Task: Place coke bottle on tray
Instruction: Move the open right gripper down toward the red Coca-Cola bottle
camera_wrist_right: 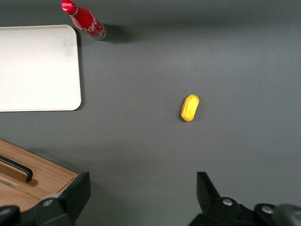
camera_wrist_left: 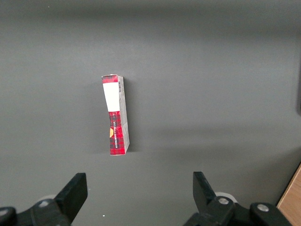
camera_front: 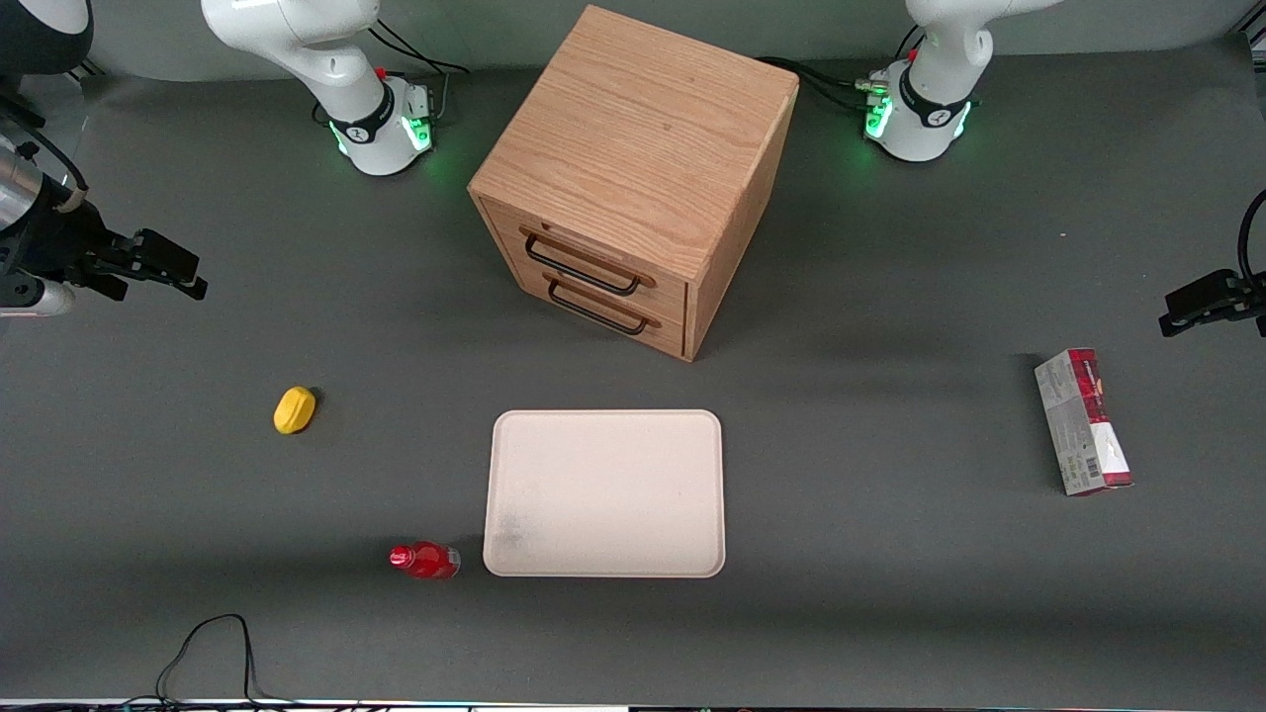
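The coke bottle (camera_front: 424, 560) is small, glossy red with a red cap. It lies on the grey table just beside the tray (camera_front: 605, 492), near the tray's corner nearest the front camera. It also shows in the right wrist view (camera_wrist_right: 84, 20) next to the tray (camera_wrist_right: 37, 68). The tray is flat, pale cream, with nothing on it. My right gripper (camera_front: 163, 267) hangs open and empty high above the table at the working arm's end, well away from the bottle. Its fingers (camera_wrist_right: 77, 193) stand wide apart over bare table.
A wooden drawer cabinet (camera_front: 633, 178) with two black handles stands farther from the front camera than the tray. A yellow lump (camera_front: 294, 409) lies between gripper and bottle. A red-and-grey carton (camera_front: 1082, 421) lies toward the parked arm's end. A black cable (camera_front: 208, 653) loops at the table's near edge.
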Available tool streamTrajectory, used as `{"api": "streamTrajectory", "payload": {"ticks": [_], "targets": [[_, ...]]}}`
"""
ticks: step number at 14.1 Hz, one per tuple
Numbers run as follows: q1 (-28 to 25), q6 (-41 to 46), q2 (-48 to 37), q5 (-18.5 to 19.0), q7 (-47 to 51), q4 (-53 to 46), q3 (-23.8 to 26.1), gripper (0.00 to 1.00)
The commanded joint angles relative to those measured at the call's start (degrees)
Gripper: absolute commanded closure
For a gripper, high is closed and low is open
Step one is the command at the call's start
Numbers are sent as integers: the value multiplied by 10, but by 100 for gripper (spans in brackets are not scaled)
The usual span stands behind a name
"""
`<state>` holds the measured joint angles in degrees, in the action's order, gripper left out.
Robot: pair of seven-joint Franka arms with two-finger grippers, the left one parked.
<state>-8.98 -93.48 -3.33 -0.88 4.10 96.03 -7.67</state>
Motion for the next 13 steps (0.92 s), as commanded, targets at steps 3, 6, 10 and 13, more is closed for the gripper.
{"api": "streamTrajectory", "payload": {"ticks": [3,6,10,13], "targets": [[-3,-3,0,-10,13,2,-1,0],[-3,-4,6,-10,17,3,9,0],[1,-10,96,-11,19,-112,20,0],[7,-11,206,-10,20,-244,49,0]]}}
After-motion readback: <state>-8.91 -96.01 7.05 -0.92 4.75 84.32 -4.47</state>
